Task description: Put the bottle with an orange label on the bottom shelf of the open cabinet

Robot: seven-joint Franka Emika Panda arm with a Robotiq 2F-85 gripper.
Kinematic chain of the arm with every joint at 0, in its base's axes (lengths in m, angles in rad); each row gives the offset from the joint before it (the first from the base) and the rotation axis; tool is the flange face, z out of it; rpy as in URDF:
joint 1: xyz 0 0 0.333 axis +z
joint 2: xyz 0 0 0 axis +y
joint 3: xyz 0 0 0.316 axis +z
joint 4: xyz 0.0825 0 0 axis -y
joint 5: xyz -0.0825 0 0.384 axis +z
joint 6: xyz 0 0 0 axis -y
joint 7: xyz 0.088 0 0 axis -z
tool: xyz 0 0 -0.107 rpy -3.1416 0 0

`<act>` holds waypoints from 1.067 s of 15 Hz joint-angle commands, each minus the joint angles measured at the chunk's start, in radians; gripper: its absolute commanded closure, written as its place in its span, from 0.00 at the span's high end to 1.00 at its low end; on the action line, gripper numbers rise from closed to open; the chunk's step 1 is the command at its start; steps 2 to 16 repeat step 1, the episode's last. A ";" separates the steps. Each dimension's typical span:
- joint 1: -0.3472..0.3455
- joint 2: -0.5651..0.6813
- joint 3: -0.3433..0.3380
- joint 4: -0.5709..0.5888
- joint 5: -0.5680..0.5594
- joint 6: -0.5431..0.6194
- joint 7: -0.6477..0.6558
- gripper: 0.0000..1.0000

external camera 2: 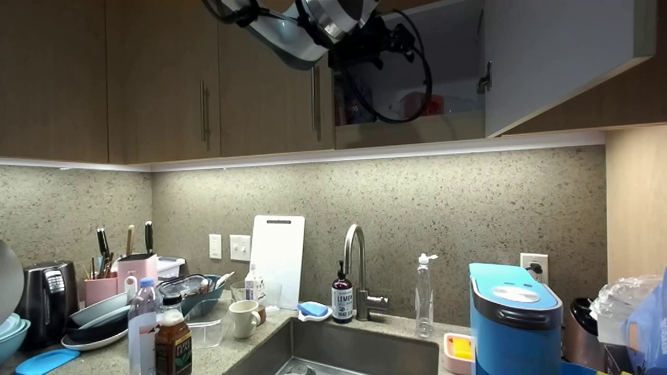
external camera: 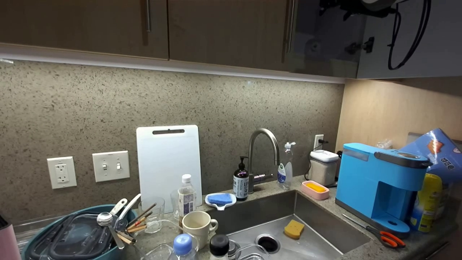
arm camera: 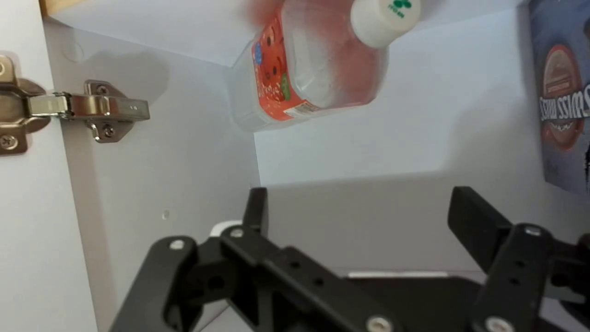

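The bottle with the orange-red label (arm camera: 276, 69) is inside the open cabinet (external camera 2: 411, 133), on its bottom shelf. It seems to lie on its side. Its base is near the hinge-side corner and its white cap (arm camera: 386, 20) points toward the opening. In an exterior view its red label (external camera 2: 434, 105) shows partly behind the arm's cable. The cabinet's side wall (arm camera: 184, 152) fills the wrist view's left part. My gripper (arm camera: 362, 203) is open and empty at the cabinet opening. The gripper also shows in both exterior views (external camera 2: 388, 57) (external camera: 335, 12).
The open cabinet door (external camera 2: 563, 62) stands beside the opening, with a metal hinge (arm camera: 115, 110). A blue Swiss Miss box (arm camera: 562, 106) stands at the cabinet's opposite side. Below are the sink (external camera: 317, 213), the faucet (external camera: 267, 133) and the blue appliance (external camera: 368, 177).
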 commanded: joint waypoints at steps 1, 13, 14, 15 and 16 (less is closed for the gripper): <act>0.000 0.000 0.000 0.000 0.000 0.000 0.000 1.00; 0.000 0.000 0.000 0.000 0.000 0.000 0.000 1.00; 0.000 0.000 0.000 0.000 0.000 0.000 0.000 1.00; 0.000 0.000 0.000 0.000 0.000 0.000 0.000 1.00; 0.000 0.000 0.000 0.000 0.000 0.000 0.000 1.00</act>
